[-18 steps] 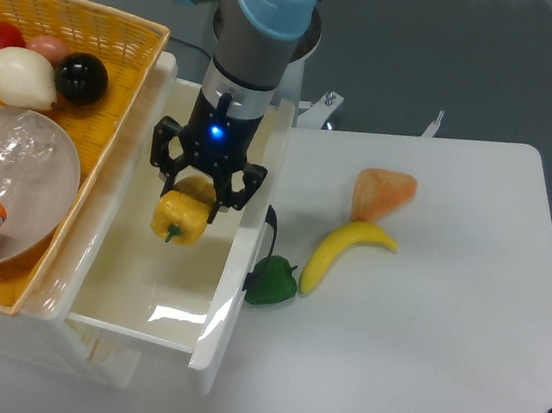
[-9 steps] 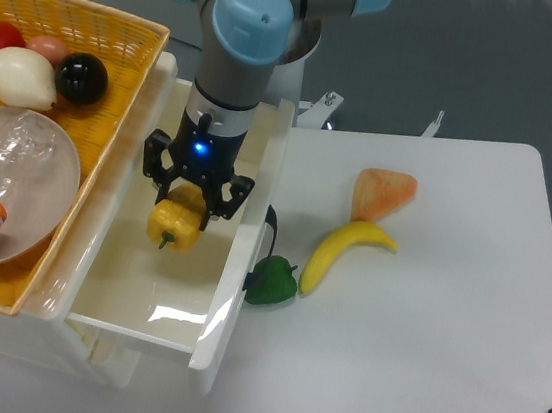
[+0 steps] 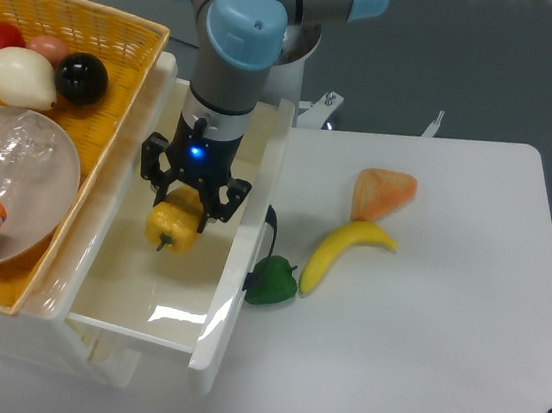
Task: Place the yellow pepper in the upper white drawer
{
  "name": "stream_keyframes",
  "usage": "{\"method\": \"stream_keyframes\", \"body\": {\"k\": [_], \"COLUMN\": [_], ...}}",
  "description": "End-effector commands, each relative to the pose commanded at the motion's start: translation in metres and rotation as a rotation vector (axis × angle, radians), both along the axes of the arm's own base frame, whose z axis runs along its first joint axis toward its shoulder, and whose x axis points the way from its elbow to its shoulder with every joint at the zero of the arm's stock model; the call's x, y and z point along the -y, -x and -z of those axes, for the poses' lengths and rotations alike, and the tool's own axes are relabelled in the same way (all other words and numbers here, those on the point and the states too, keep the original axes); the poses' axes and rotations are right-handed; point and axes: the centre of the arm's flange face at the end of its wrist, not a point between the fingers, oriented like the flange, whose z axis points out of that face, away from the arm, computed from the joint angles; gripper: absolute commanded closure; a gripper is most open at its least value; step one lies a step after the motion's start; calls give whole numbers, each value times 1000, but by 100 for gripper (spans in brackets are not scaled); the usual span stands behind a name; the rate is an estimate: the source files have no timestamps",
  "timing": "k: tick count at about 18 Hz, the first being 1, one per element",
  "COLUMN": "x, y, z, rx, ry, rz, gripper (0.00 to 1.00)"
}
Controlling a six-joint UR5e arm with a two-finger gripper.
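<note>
The yellow pepper hangs low inside the upper white drawer, its green stem pointing down and left. The drawer is pulled open, with its black handle by the right wall. My gripper reaches down at a slant into the drawer and is shut on the top of the pepper, one finger on each side. I cannot tell whether the pepper touches the drawer floor.
A yellow wicker basket on the left holds a plastic bottle, a bowl and several toy fruits. On the table to the right lie a small dark green pepper, a banana and an orange wedge.
The gripper has moved left and down into the drawer with the pepper in it. Over the last half second it has barely moved.
</note>
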Motion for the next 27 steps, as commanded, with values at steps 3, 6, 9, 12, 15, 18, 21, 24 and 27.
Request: {"method": "stream_keyframes", "body": {"k": [3,6,9,12,15,18,21,24,27], "x": [0,0,2,2,1,3,4,8,19], "y": [0,1,1,1,0,2,12,30,56], "z": [-1,-4,-9,-9,-9,-11,-25,-50,-68], "rx": [0,-6,-13,-18,-19,-21,-45,-66,-80], "ry": [0,-6,-11,-13,-13,-15,-38,-84,-129], "rz": [0,0,-2,11,14,9,7,-20,-50], "gripper": [39,27,17,11,9,9,8,5,0]}}
